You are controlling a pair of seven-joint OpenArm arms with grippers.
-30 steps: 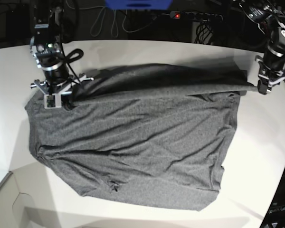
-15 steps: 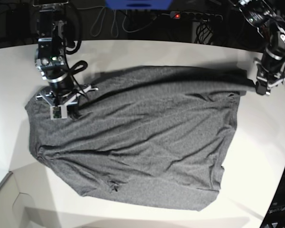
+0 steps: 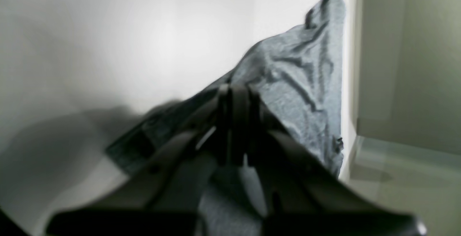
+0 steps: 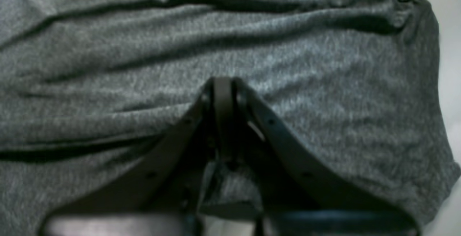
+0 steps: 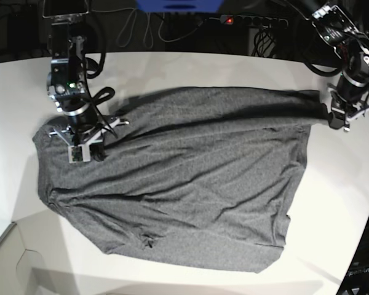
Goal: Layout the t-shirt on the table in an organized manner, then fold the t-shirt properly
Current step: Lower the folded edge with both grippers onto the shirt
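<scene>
The dark grey t-shirt (image 5: pixel 184 184) lies spread wide on the white table (image 5: pixel 190 67), wrinkled, with its far edge pulled in a line between my two grippers. At the shirt's far right corner, my left gripper (image 5: pixel 334 123) is shut on the cloth. In the left wrist view its fingers (image 3: pixel 234 92) pinch the shirt (image 3: pixel 306 70), which trails away across the table (image 3: pixel 126 30). My right gripper (image 5: pixel 93 149) is shut on the shirt's far left edge. The right wrist view shows that gripper (image 4: pixel 221 84) closed low over the fabric (image 4: pixel 144 66).
A power strip with a red light (image 5: pixel 230 20) and cables lie behind the table's far edge. The table's front left corner drops off at a step (image 5: pixel 12 246). The left wrist view shows the table edge and floor (image 3: pixel 396 84) beside the shirt.
The raised fold along the shirt's far edge has been lowered, so the upper part now lies flatter. Both arms shifted slightly while holding the cloth.
</scene>
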